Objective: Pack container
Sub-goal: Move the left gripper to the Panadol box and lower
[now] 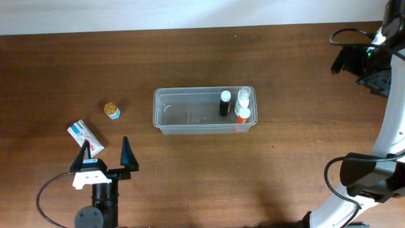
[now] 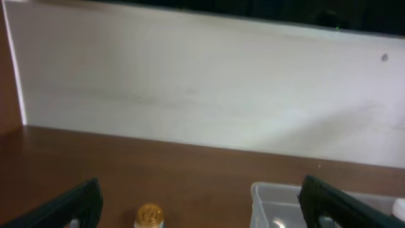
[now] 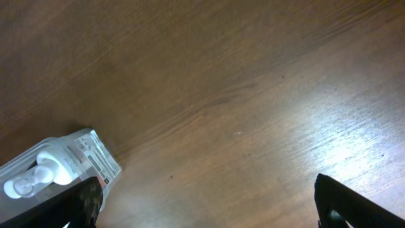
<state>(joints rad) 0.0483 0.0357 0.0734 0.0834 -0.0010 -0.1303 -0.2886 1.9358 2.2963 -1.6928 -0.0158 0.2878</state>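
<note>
The clear plastic container (image 1: 190, 111) sits mid-table. Inside at its right end stand a black bottle with a white cap (image 1: 224, 103) and two white-capped bottles (image 1: 243, 97) (image 1: 243, 116). A small gold-capped bottle (image 1: 112, 111) and a white box (image 1: 85, 137) lie on the table to the left. My left gripper (image 1: 105, 155) is open and empty, near the box. In the left wrist view the left gripper (image 2: 201, 187) frames the gold cap (image 2: 149, 215) and the container's corner (image 2: 278, 199). My right gripper (image 3: 205, 187) is open and empty over bare wood, with the container's corner (image 3: 95, 158) at lower left.
The right arm (image 1: 386, 133) runs along the right table edge, with cables near the far right corner (image 1: 351, 38). A pale wall (image 2: 202, 88) backs the far table edge.
</note>
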